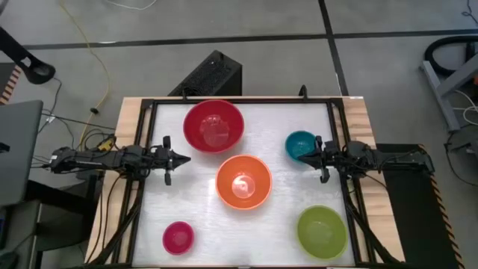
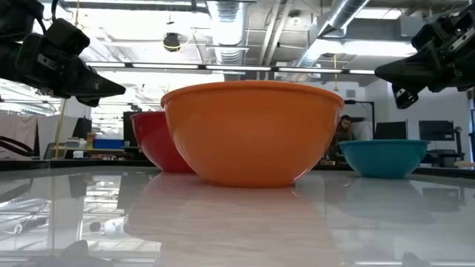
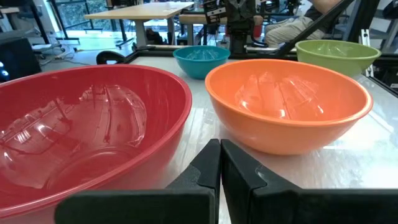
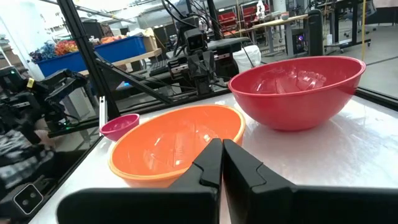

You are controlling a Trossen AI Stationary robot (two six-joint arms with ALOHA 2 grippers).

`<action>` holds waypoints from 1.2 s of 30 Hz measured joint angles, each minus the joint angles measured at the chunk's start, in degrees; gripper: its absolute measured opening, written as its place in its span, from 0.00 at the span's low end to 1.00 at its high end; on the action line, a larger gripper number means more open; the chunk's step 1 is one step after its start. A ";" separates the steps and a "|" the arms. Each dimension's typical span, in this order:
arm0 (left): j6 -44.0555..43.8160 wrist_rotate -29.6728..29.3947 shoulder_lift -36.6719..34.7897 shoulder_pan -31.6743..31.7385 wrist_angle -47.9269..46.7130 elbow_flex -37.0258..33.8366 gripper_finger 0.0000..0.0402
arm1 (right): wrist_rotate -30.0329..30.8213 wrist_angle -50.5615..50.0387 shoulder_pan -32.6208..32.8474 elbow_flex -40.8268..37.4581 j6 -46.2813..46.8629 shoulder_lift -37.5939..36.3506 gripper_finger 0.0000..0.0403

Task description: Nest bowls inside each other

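Five bowls stand apart, each upright on its base on the white table: red at the far middle, orange at the centre, teal at the far right, lime green at the near right, magenta pink at the near left. My left gripper hovers level at the table's left edge, shut and empty, just left of the red bowl. My right gripper hovers level at the right edge, shut and empty, beside the teal bowl.
A black frame borders the table on its far, left and right sides. A black box lies on the floor beyond the far edge. Bare table shows between the pink and green bowls.
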 joint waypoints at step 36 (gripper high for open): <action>-6.66 -16.43 0.02 0.02 15.77 -0.01 0.00 | 0.11 7.17 -0.03 0.11 -11.38 -0.04 0.08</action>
